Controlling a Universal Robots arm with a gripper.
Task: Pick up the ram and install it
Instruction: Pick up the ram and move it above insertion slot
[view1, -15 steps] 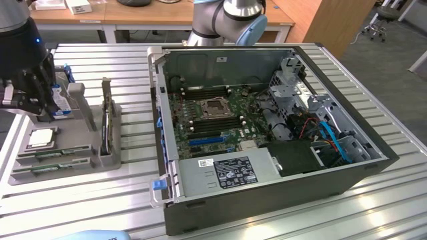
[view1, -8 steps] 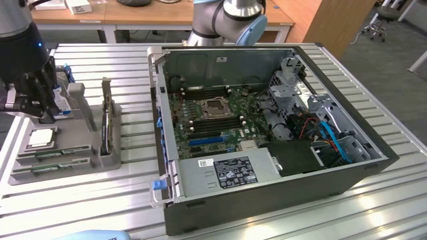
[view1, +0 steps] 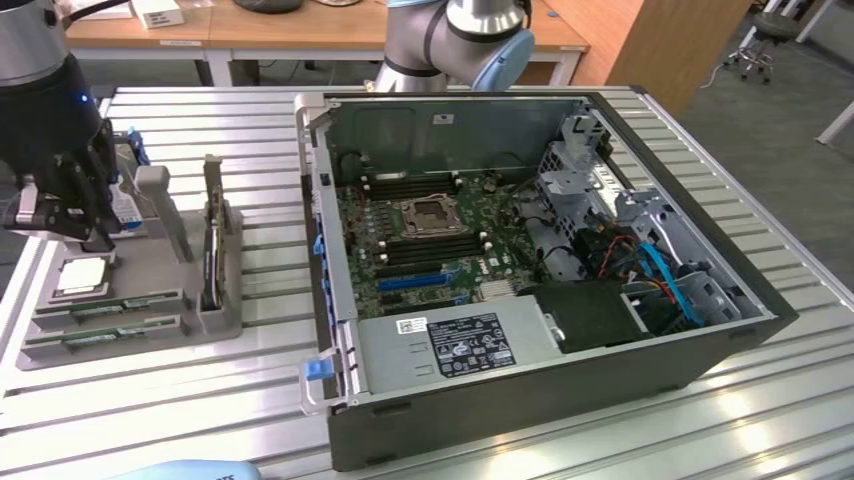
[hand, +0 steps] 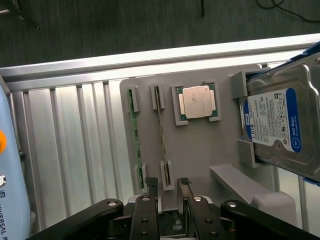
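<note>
One ram (hand: 161, 131) seated in grey tray (hand: 210, 150), second ram (hand: 134, 135) beside it, pincer (hand: 170, 186) released, empty, above tray

We are counting two of the ram kind: a first ram stick (view1: 110, 307) and a second ram stick (view1: 100, 338). We are finding one silver CPU chip (hand: 198, 101), one blue-labelled hard drive (hand: 272, 122) and one grey tray (hand: 200, 150) carrying them, lying at nine o'clock from the one open computer case (view1: 534, 400) in the exterior view. Inside that case we are seeing one motherboard (view1: 461, 270) and one power supply (view1: 454, 345). We are also counting one end effector (hand: 169, 182) with two fingers (hand: 151, 197), and one bench (view1: 174, 400).
</note>
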